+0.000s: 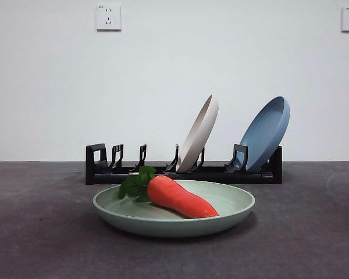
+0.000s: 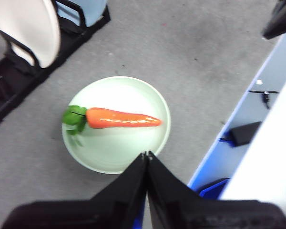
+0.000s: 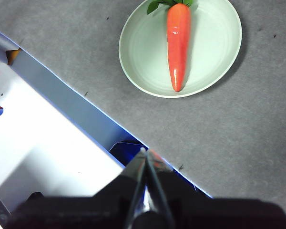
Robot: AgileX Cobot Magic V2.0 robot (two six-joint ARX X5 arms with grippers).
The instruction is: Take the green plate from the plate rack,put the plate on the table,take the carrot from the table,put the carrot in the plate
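From the front view I see the green plate (image 1: 173, 210) lying flat on the table (image 1: 35, 232), just in front of the plate rack (image 1: 183, 173) and apart from it. The carrot (image 1: 180, 197) lies inside the plate, on its side, with its dark green leaves (image 1: 136, 183) toward ten o'clock near the plate's back rim and its tapered tip pointing to about four o'clock. It rests on the plate's floor and stays within the rim.

The rack stands behind, at twelve o'clock from the plate. A cream plate (image 1: 199, 133) leans in a slot near the rack's middle, and a blue plate (image 1: 266, 133) leans in the slot at the rack's three o'clock end. The slots at the nine o'clock end hold nothing.

In my left wrist view the left gripper (image 2: 147, 154) hangs above the table near the plate's rim, its two black jaws pressed together and holding nothing. The carrot (image 2: 123, 118) lies across the plate (image 2: 115, 155) below it, and the cream plate (image 2: 31, 28) sits in the rack (image 2: 19, 78) beyond.

In my right wrist view the right gripper (image 3: 146, 151) is also clenched on nothing, hanging over the table's edge, well apart from the plate (image 3: 143, 62) and the carrot (image 3: 178, 43).
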